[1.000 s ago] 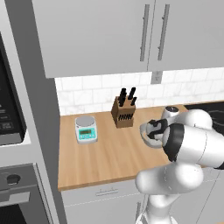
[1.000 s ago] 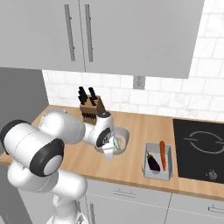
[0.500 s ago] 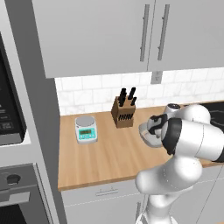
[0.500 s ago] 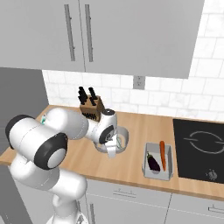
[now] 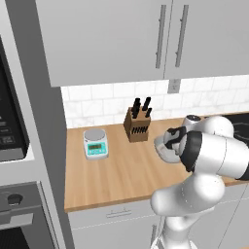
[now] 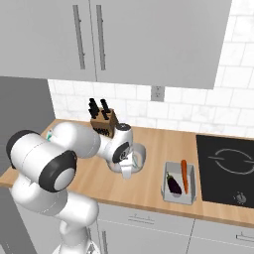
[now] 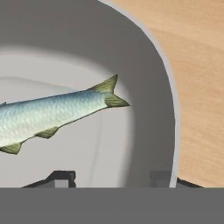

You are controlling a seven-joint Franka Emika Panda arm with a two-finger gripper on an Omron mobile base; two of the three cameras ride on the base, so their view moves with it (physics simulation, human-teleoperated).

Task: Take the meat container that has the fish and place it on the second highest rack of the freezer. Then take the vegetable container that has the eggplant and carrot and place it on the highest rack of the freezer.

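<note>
The arm is bent low over the wooden counter (image 6: 154,191), its claw (image 6: 128,169) pointed down at the near side of the grey bowl (image 6: 140,156) that holds the fish (image 7: 52,114). That bowl sits on the counter just in front of the knife block (image 5: 136,125), with the small kitchen scale (image 5: 95,143) well off to its left.

Looking along the hand, the fish lies flat on the bowl's pale floor, its long axis running across the claw's line, tail toward the bowl wall (image 7: 151,109). The two dark fingertips (image 7: 61,178) rise at the near edge: one stands over the bowl's inside, the other by the wall, with the rim running between them and bare counter beyond. So the wall, not the fish, is what lies between the jaws. They stand apart around it, and I cannot tell whether they are pressing on it yet; nothing is lifted.

The grip would turn on the rim staying between the fingers as they draw in.

The white tray (image 6: 179,184) with the dark eggplant (image 6: 174,184) and the carrot (image 6: 184,175) waits to the right, just beside the black cooktop (image 6: 228,166).
</note>
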